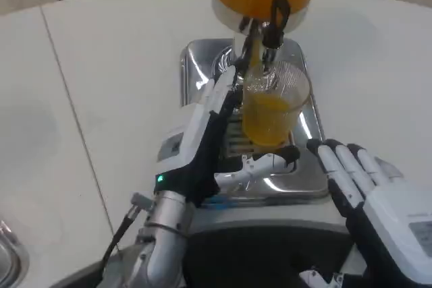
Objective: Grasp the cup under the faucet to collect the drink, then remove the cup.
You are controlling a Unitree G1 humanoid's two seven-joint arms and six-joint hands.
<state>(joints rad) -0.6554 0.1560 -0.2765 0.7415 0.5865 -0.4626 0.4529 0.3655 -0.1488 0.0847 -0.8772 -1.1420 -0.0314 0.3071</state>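
Head view: left hand point(212, 143) open beside cup point(273, 109).

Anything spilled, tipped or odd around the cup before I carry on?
Nothing stands out. The clear plastic cup stands upright on the shiny metal drip tray under the black faucet, about half full of orange drink; no spill shows on the tray.

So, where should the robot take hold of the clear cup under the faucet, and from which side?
Probably the cup is best gripped around its side wall, about mid-height, from the robot's right. It stands upright on the metal drip tray and is partly filled with orange drink, so the rim should stay level. The right hand lies open nearby on that side, while the left hand reaches toward the faucet.
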